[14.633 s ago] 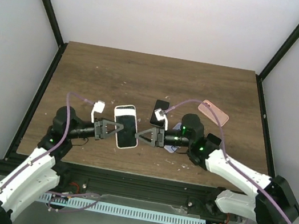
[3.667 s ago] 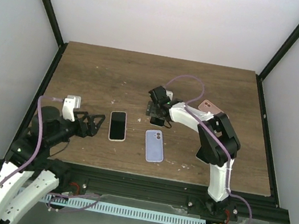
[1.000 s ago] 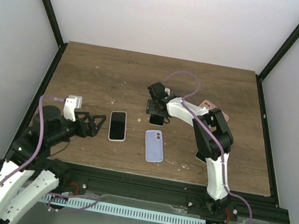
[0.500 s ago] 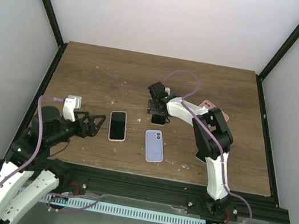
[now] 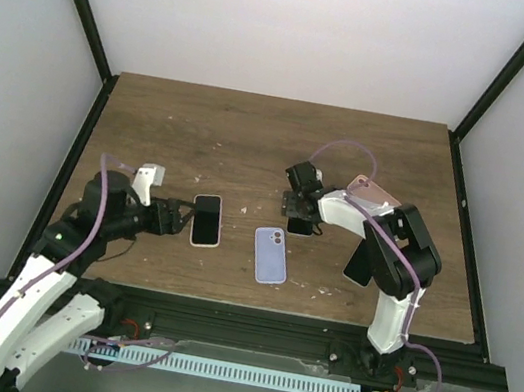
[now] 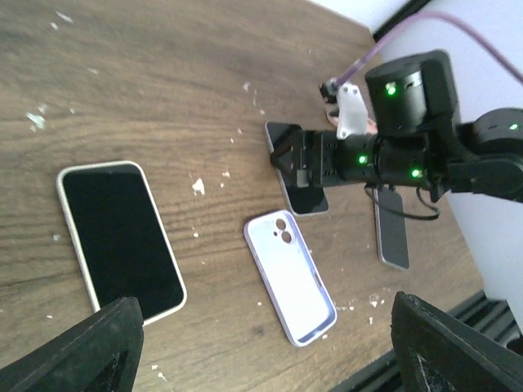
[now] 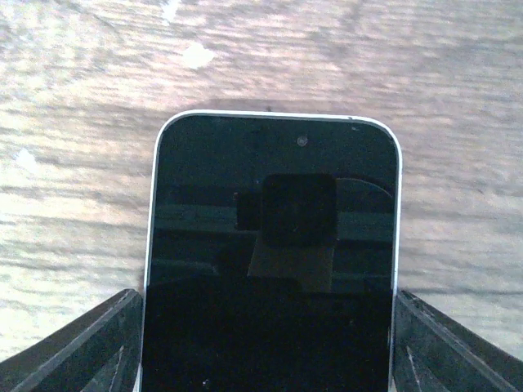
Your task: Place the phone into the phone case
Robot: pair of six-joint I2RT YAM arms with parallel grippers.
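The lavender phone case (image 5: 271,256) lies open side up near the table's front middle, also seen in the left wrist view (image 6: 290,278). A dark phone (image 5: 300,226) lies just right of its top end. My right gripper (image 5: 299,203) is shut on this phone, whose screen (image 7: 274,245) fills the gap between the fingers (image 7: 98,343). A white-rimmed phone (image 5: 206,220) lies screen up left of the case. My left gripper (image 5: 175,218) stands open just left of that phone (image 6: 118,237), holding nothing.
Another dark phone (image 5: 357,264) lies under the right arm, right of the case. A pink phone or case (image 5: 375,190) lies at the back right. The table's front edge (image 5: 253,306) runs close in front of the lavender case.
My right gripper moved right and nearer, and the dark phone went with it. My left arm moved forward, bringing its gripper high above the table near the white-rimmed phone's left side.
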